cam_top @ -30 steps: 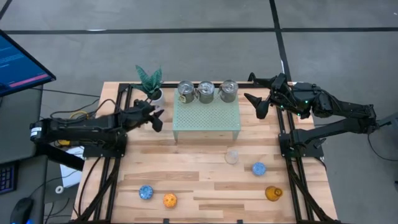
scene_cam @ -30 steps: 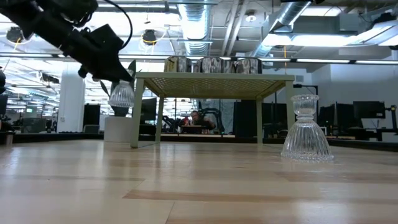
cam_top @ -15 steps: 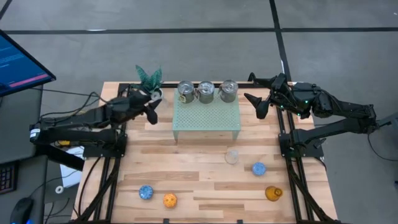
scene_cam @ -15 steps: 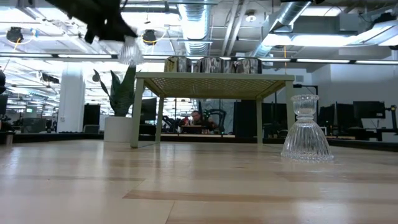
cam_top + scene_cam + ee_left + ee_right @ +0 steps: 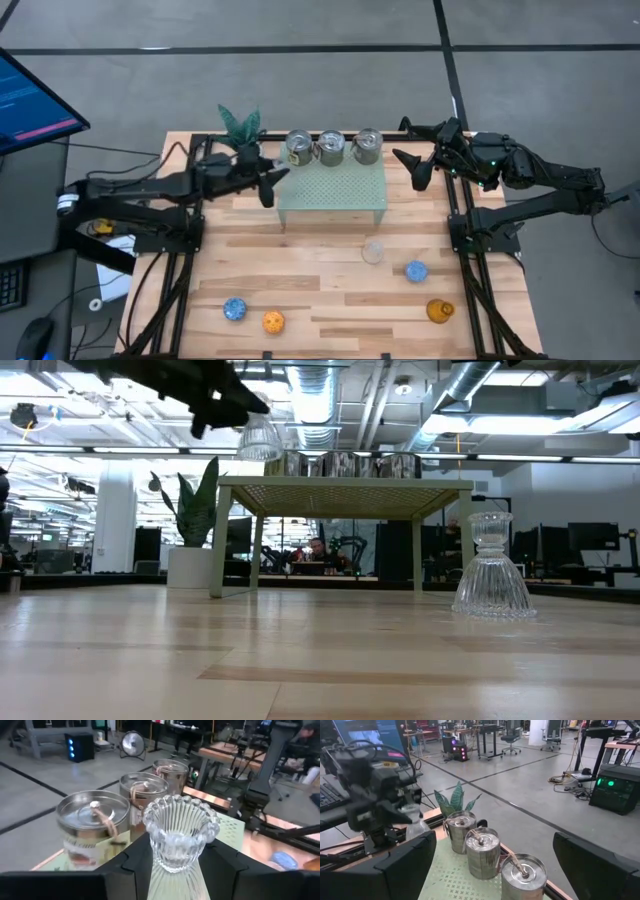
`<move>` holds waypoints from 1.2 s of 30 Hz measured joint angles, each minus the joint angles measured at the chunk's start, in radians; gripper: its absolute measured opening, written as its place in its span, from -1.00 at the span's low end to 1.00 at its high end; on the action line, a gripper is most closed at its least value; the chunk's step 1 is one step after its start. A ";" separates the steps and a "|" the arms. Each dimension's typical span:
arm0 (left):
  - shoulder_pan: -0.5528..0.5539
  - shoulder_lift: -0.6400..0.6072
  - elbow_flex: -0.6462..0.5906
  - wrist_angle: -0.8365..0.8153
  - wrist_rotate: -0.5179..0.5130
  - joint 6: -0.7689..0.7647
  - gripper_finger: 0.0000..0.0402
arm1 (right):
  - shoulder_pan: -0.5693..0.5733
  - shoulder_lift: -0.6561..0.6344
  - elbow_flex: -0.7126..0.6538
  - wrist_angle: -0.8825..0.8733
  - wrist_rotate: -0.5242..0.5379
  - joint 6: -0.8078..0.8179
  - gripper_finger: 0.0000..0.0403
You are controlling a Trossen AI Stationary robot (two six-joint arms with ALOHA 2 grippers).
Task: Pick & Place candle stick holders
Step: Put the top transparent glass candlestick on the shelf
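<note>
My left gripper (image 5: 268,184) is shut on a clear ribbed glass holder (image 5: 180,835) in the air at the left end of the pale green stand (image 5: 333,190); the low view shows the holder (image 5: 258,438) just above the stand's top. Three silver tins (image 5: 331,147) stand in a row on the stand's far edge. A second clear glass holder (image 5: 373,250) stands on its wide base on the table. Two blue holders (image 5: 415,270) (image 5: 235,309), an orange one (image 5: 272,321) and an amber one (image 5: 438,311) sit near the front. My right gripper (image 5: 409,150) is open and empty, right of the stand. My left gripper pinches the glass holder at its narrow waist (image 5: 172,865) between its two fingers (image 5: 136,862), one on each side. The fingers come from the table's left, slanting down. The holder's flared, beaded end points up, and it is lifted clear of table and stand.
A green leafy plant in a white pot (image 5: 241,133) stands at the far left, just behind my left arm. Black frame rails run along both table sides. A monitor (image 5: 30,95) sits off the table's left. Bare wood lies between the stand and the front holders.
My left gripper has risen with the clear glass holder from low beside the plant, then gone toward the table's right edge, up to the left end of the stand. The holder has stayed in the shut fingers.
</note>
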 joint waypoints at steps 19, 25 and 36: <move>-0.011 0.193 0.042 0.010 -0.006 0.104 -0.31 | 0.000 0.000 0.000 0.017 0.001 0.008 0.94; -0.007 0.212 0.041 0.025 -0.012 0.130 -0.30 | 0.000 0.000 0.000 0.016 0.001 0.008 0.94; 0.016 0.221 0.040 0.035 -0.035 0.142 -0.30 | 0.000 0.000 0.000 0.013 -0.002 0.008 0.94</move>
